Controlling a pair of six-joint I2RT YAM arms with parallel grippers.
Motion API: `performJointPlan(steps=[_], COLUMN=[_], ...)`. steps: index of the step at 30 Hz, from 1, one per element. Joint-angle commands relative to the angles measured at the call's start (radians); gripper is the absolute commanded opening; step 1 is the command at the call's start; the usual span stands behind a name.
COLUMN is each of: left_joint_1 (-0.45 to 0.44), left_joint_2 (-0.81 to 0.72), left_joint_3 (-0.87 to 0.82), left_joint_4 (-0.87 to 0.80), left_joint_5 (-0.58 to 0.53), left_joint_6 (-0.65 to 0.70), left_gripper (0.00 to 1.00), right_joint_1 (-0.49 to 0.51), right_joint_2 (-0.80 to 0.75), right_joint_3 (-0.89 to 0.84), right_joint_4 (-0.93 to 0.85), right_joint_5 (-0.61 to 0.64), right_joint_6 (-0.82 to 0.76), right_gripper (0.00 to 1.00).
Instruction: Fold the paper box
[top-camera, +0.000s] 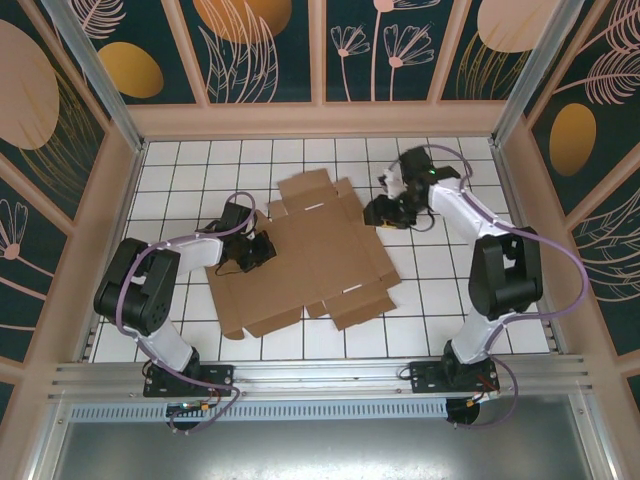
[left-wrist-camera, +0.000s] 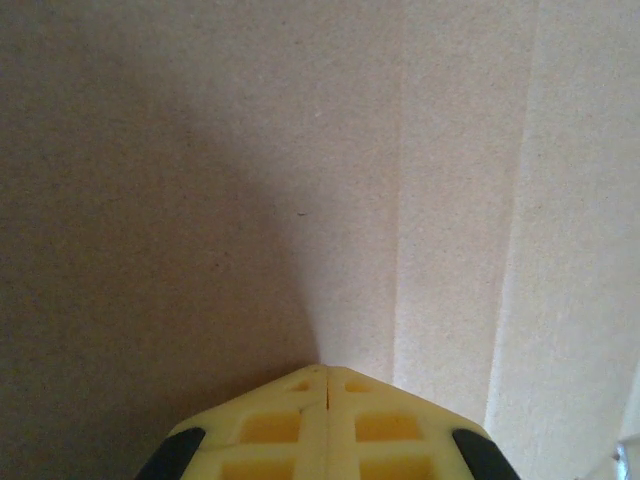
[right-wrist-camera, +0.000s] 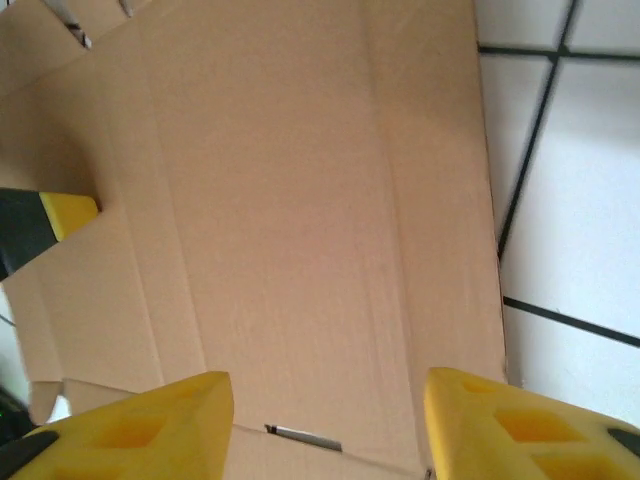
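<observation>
Tiled table (top-camera: 430, 300) w/ paper box (top-camera: 310, 255) flat, unfolded, plain brown.

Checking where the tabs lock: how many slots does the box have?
2: one slot near the box's far edge, one near its near right edge. The left pincer may hide more.

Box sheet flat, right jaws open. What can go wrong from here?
1. The right gripper is open over the paper box edge, holding nothing; closing may miss the flat sheet or shove it.
2. The left gripper is shut, apparently only pressing; the sheet could slide on the table.
</observation>
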Motion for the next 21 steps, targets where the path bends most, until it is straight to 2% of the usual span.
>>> performJointPlan(steps=[1,4,5,9,11,17,18,21], left_joint_1=[0.008,0.009,0.01,0.01,0.01,0.025,0.04,0.099], left_joint_2=[0.052,0.029,-0.02,-0.167,-0.232,-0.245,-0.245,-0.207], left_joint_3=[-0.003,0.016,0.023,0.041,0.037,-0.029,-0.051,-0.114], left_joint_4=[0.0,-0.047,-0.068,-0.145,-0.205,-0.325,-0.323,-0.256], left_joint_5=[0.0,-0.032,-0.056,-0.133,-0.197,-0.294,-0.306,-0.243], left_joint_6=[-0.001,0.029,0.041,0.082,0.091,0.069,0.066,0.057], left_gripper=[0.0,0.0,0.0,0.0,0.0,0.0,0.0,0.0], right_joint_1=[-0.018,-0.024,-0.025,-0.037,-0.049,-0.065,-0.066,-0.067], right_joint_2=[0.012,0.03,0.038,0.058,0.072,0.157,0.175,0.218], right_joint_3=[-0.083,-0.116,-0.118,-0.122,-0.116,-0.06,-0.05,-0.044], right_joint_4=[0.195,0.256,0.266,0.303,0.317,0.305,0.296,0.297], right_joint_5=[-0.145,-0.004,0.027,0.065,0.077,0.036,0.014,-0.067], right_joint_6=[0.049,0.054,0.05,0.033,0.031,0.014,0.007,-0.001], right_gripper=[0.56,0.57,0.58,0.6,0.64,0.7,0.73,0.74])
